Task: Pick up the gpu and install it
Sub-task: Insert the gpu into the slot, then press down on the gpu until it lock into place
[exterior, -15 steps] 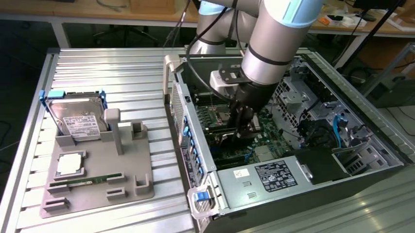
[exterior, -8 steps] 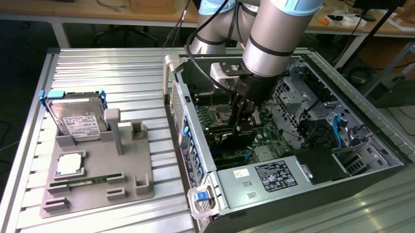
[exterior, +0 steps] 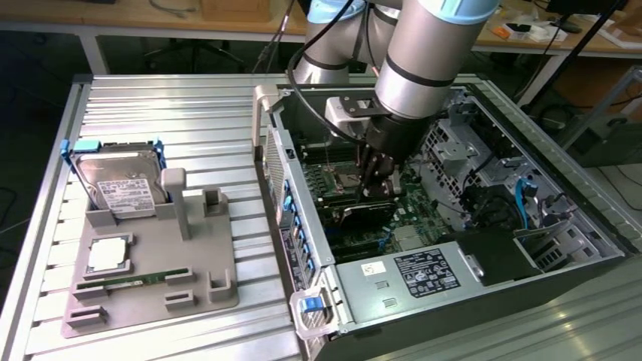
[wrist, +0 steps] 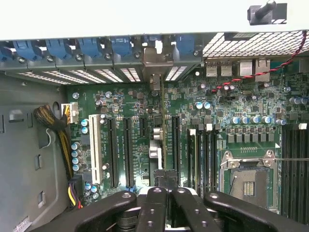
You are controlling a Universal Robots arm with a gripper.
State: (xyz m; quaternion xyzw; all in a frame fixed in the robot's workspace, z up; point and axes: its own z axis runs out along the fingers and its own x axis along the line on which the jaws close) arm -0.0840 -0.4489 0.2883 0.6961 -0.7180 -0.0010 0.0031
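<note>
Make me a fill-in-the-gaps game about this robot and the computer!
1. The gripper is shut next to the thin ___.
2. The gripper is down inside the open computer ___.
3. The hard drive on the grey holder has a label coloured ___.
Missing words: gpu; case; white.

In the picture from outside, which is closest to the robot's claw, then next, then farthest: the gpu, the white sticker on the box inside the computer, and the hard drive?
1. The gpu: inside the case, right at the gripper.
2. The white sticker: on the box in the case, nearer the camera.
3. The hard drive: outside the case, standing in the gray holder at the exterior view's left.
</note>
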